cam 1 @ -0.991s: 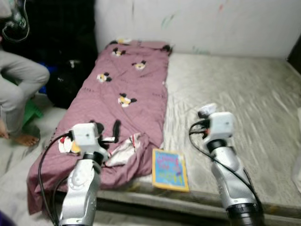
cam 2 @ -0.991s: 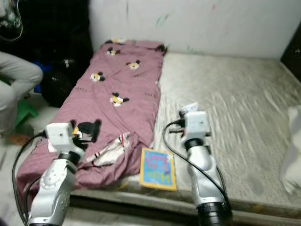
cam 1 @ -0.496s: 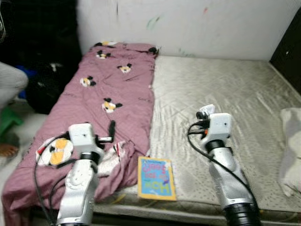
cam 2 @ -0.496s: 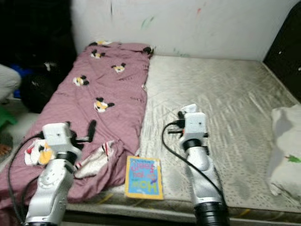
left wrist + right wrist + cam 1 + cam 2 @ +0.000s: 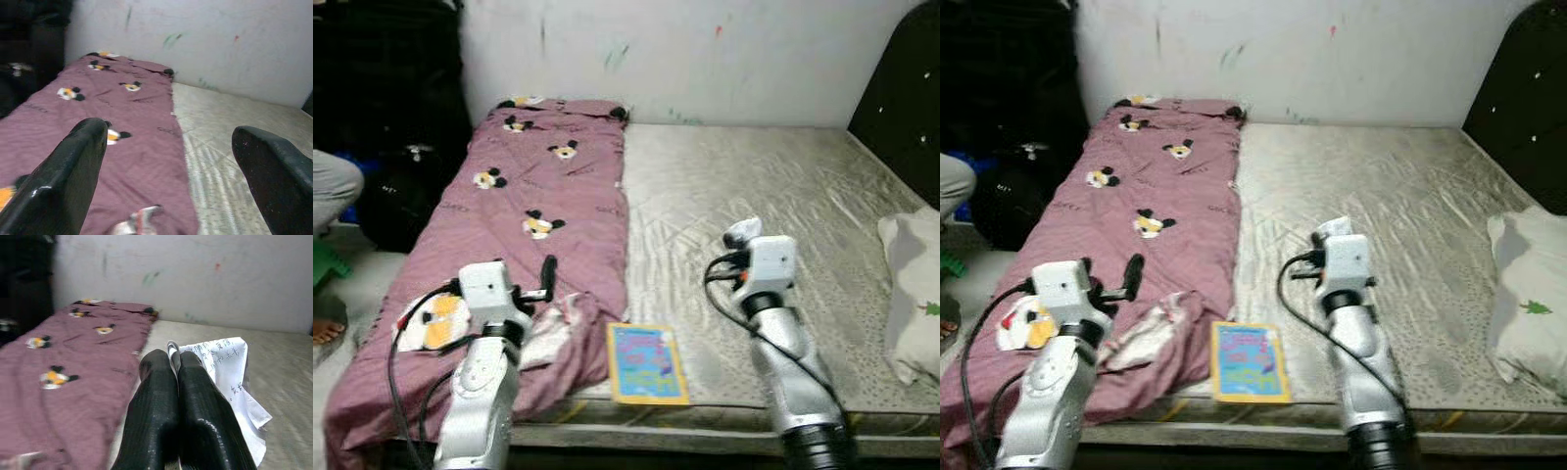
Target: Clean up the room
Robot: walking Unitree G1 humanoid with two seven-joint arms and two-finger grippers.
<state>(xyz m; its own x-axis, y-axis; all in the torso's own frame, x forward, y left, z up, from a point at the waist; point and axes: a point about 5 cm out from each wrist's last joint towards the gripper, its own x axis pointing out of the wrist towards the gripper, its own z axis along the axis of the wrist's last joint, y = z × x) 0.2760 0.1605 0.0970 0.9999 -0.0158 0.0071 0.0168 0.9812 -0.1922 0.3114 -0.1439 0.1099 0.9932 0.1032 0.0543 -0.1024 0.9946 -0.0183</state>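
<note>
The right gripper [image 5: 177, 363] was closed on a white paper [image 5: 229, 367] above the bare mattress [image 5: 754, 186]. The left gripper [image 5: 168, 147] was open over the pink blanket [image 5: 538, 196] on the left. A colourful book [image 5: 647, 363] lay at the near edge, between both arms.

Count on and around the bed: one mattress [image 5: 773, 196], one pink blanket [image 5: 538, 196] printed with cartoon mouse figures, at least five of them visible, one book [image 5: 647, 363] with a yellow border near the front edge, one white pillow [image 5: 915, 294] at the right side. One sheet of white paper [image 5: 230, 367] with handwriting, pinched in the right end effector [image 5: 176, 367]; two end effectors in all, the left end effector [image 5: 171, 161] with fingers spread wide. One dark bag [image 5: 396, 191] on the floor beside the bed, and one person, of whom a knee [image 5: 333, 186] and a foot show at the left edge.
</note>
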